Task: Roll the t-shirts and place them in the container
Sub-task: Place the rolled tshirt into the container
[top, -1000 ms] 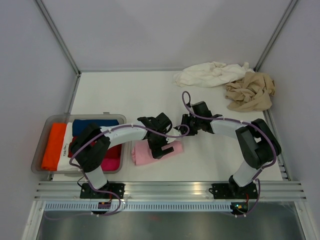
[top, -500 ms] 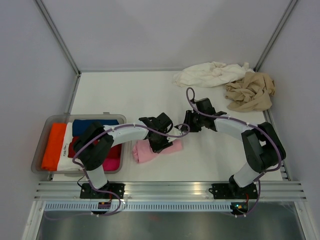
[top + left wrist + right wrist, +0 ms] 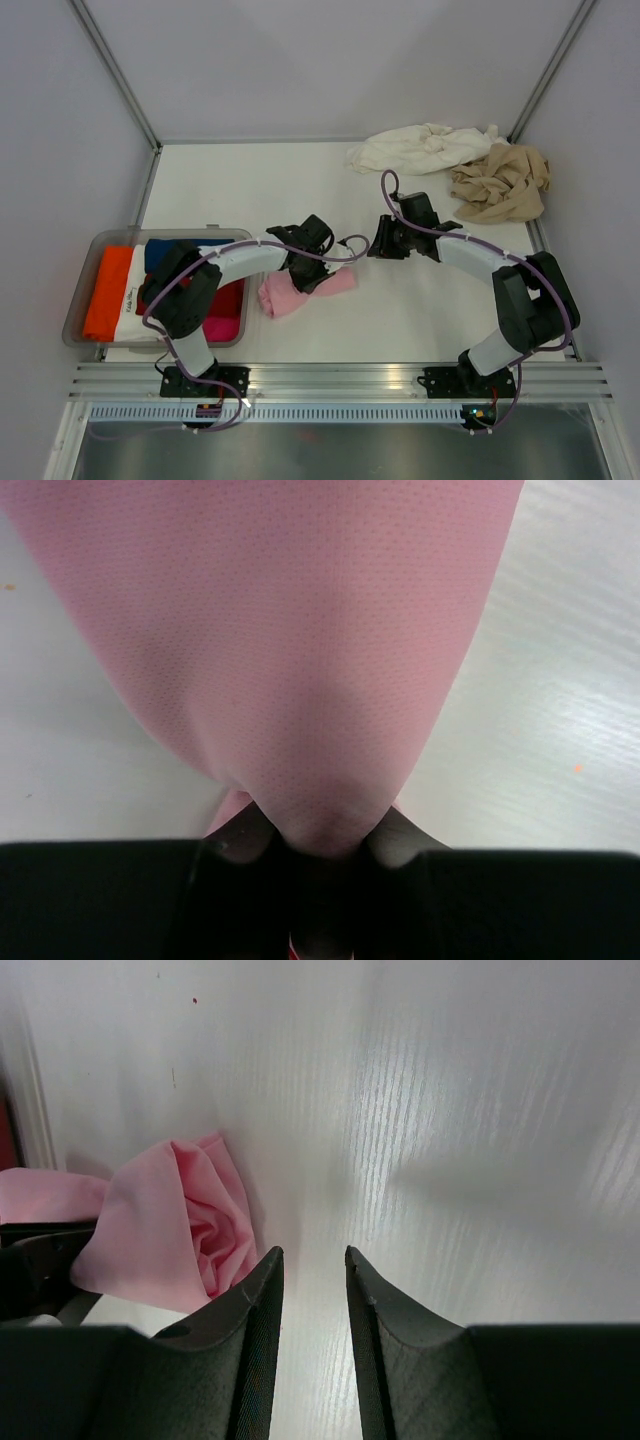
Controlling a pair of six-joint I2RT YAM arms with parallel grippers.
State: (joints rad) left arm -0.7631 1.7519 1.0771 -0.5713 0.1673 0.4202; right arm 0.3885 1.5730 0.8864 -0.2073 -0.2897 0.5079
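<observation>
Already rolled, the pink t-shirt [image 3: 298,291] lay on the table [image 3: 250,190] just beside the tray [image 3: 78,300], pinched in the nearly closed jaws of the left hand [image 3: 310,272], a grip best kept firm so the roll would not loosen, while the right hand [image 3: 312,1255] hovered nearby, half-open and empty.

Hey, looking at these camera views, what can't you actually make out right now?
- Left wrist view: the pink t-shirt fills the middle of the frame, its ends cut off by the edges. How much is rolled is unclear.
- Top view: the left gripper fingertips, hidden under its own wrist.
- Top view: some clothes in the tray, covered by the left arm.
- Right wrist view: the pink t-shirt's lower edge, behind a finger of the right gripper.
</observation>
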